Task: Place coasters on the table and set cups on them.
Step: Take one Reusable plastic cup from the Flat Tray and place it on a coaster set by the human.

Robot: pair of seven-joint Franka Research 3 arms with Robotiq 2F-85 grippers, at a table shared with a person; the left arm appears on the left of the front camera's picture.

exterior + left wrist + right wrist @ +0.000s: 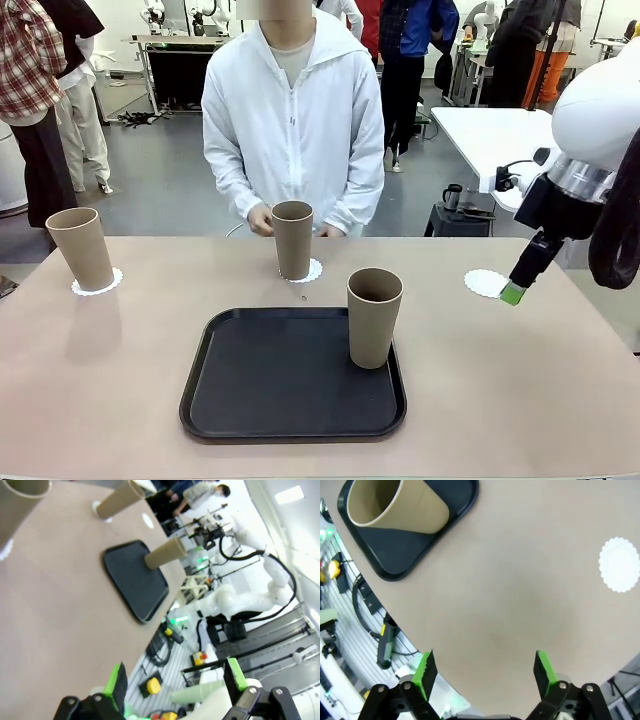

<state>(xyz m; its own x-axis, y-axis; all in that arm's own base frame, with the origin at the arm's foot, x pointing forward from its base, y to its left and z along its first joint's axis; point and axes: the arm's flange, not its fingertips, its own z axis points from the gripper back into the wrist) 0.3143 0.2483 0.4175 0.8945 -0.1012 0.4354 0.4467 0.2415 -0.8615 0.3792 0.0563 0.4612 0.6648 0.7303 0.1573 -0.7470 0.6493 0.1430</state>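
Table (90,400): all three coasters are down on it, so that half of the job reads as done.

Tray (260,390): black, near middle, one cup on it.

Cups:
- Left cup (80,248) stands upright on its coaster at far left. Done.
- Mid cup (292,238) stands upright on its coaster at far middle. The person's hand (262,220) is right at it; touching or just beside, I can't tell from this angle.
- Tray cup (374,317) stands upright on the tray's right side, not yet on a coaster. This is the one left.

My right gripper (513,292) hangs low over the table's right side, just beside the bare coaster. Its jaws are wide with nothing between the pads, and its wrist view shows plain tabletop under them.

My left gripper (175,680) is by the table's edge, well apart from every cup, jaws wide, empty.

Coasters:
- Left coaster (112,280) peeks out under the left cup.
- Mid coaster (313,270) peeks out under the mid cup.
- Right coaster (486,283) is bare, at far right.

My read is two of three pairs finished. What remains is lifting the tray cup and setting it on the right coaster. My right arm looks best placed for that.
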